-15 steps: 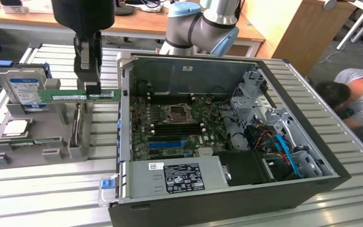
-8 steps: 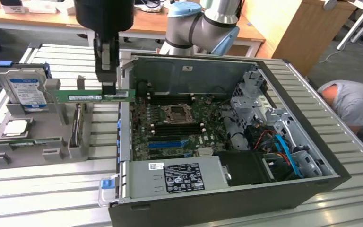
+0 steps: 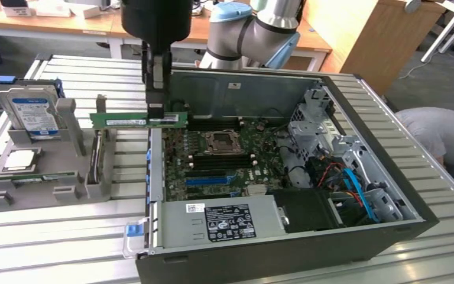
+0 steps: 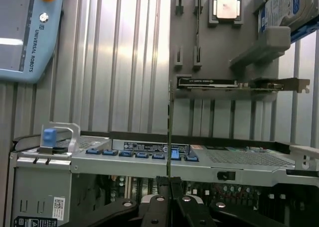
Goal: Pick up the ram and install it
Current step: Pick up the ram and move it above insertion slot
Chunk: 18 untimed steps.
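Exterior view shows the tool (image 3: 158,113) clamped on the ram (image 3: 125,120) broadside; wrist view, apparently, edge-on above the case (image 4: 259,173).

The claw (image 3: 156,113) covers part of the ram (image 3: 125,120); its sticker print is unreadable.

Ribbed metal surface (image 3: 45,248) carrying the open computer case (image 3: 290,260), grey parts holder (image 3: 30,198) just beside the case.

Open computer case (image 3: 290,251) sitting on slatted table (image 3: 54,248); gray holder (image 3: 22,200) near table edge carrying hard drive (image 3: 33,112), silver processor (image 3: 19,160), possibly spare green stick (image 3: 47,176).
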Each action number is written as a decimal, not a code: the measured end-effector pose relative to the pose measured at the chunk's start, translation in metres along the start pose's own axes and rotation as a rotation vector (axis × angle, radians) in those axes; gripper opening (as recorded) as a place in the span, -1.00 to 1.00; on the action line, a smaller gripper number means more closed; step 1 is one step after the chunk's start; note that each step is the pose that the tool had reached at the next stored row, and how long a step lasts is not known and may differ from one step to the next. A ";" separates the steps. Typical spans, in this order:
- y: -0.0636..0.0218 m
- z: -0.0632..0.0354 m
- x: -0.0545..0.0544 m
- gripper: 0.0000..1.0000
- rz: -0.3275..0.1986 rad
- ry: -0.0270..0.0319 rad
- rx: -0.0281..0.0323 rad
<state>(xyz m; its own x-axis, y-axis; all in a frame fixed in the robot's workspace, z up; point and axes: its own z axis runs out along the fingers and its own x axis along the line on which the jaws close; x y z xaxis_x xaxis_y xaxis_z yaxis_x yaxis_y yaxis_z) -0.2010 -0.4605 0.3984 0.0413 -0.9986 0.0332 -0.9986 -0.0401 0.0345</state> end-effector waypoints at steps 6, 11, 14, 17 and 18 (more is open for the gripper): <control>-0.0190 -0.0007 0.001 -0.76 0.000 0.0001 -0.0005; -0.0343 -0.0011 0.002 -0.76 0.000 -0.0001 -0.0005; -0.0437 -0.0014 0.002 -0.76 0.000 0.0000 -0.0006; -0.0526 -0.0017 0.002 -0.76 0.000 0.0000 -0.0006; -0.0555 -0.0018 0.003 -0.76 0.000 0.0000 -0.0007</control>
<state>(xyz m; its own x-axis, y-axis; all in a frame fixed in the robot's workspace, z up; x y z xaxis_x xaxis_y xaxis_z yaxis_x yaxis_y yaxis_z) -0.1454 -0.4608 0.3984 0.0414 -0.9986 0.0333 -0.9986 -0.0402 0.0351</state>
